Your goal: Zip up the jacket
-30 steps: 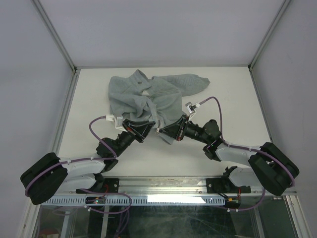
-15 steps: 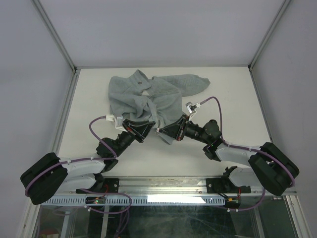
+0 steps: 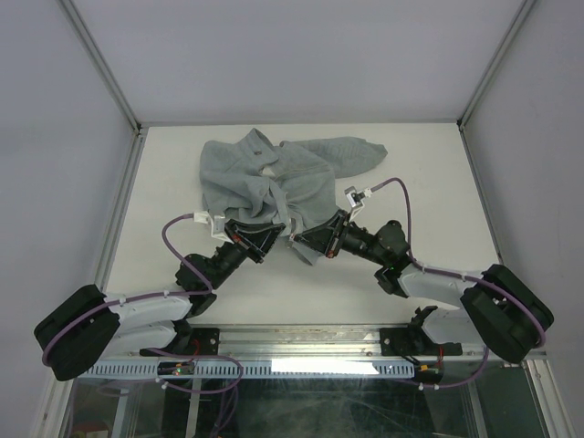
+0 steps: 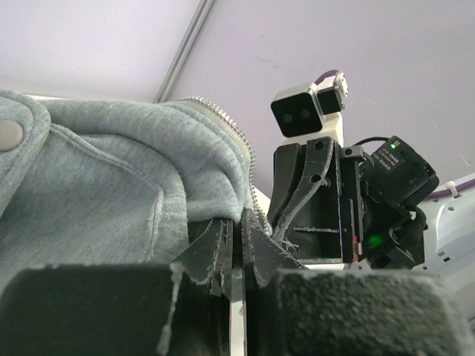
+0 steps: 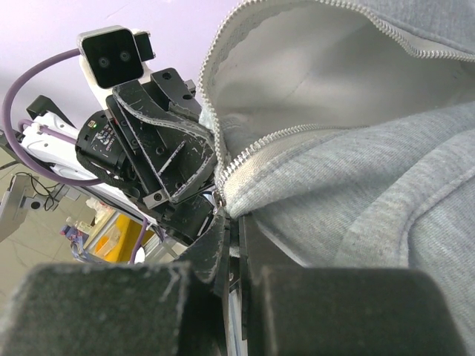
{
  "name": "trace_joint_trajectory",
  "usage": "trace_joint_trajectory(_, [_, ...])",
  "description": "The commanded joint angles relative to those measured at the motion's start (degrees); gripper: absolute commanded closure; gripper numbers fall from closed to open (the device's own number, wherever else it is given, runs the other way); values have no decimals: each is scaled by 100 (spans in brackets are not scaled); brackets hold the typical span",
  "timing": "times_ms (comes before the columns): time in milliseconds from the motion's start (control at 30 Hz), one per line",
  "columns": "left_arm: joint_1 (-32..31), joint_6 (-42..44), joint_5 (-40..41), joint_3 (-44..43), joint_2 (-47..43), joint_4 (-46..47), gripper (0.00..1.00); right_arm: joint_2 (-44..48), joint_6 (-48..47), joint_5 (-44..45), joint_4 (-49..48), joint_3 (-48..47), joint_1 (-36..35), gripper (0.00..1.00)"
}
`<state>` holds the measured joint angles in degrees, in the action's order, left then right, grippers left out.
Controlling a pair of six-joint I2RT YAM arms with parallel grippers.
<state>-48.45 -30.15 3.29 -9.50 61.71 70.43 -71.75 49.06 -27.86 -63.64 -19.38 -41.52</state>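
The grey fleece jacket (image 3: 274,178) lies rumpled on the white bench (image 3: 164,182), in the upper middle of the overhead view, one sleeve flung toward the upper right. My left gripper (image 3: 270,230) is pinched narrow on the near edge of the left front panel, where the zipper teeth (image 4: 223,119) run down into my fingers. A round snap button (image 4: 9,133) sits at the far left of that wrist view. My right gripper (image 3: 297,239), just beside the left, is clamped tight on the bottom end of the other zipper edge, below the open whitish lining (image 5: 297,67).
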Motion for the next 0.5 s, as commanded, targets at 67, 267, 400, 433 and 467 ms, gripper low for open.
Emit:
trace_joint_trajectory(67, [-87, 172, -241, -81, -192, 13, 100, 256, 30, 101, -244, -245, -47, 100])
trace_joint_trajectory(267, [-104, 203, -182, -75, -265, -155, 100, 275, 59, 78, -18, -361, -48, 100])
trace_joint_trajectory(400, [-134, 204, -147, -87, -282, -192, 100, 285, 55, 97, 243, -443, -56, 100])
trace_joint_trajectory(433, [-138, 203, -128, -95, -289, -203, 100, 299, 45, 111, 303, -457, -58, 100])
trace_joint_trajectory(467, [-141, 203, -107, -104, -296, -205, 100, 313, 21, 116, 367, -472, -63, 100])
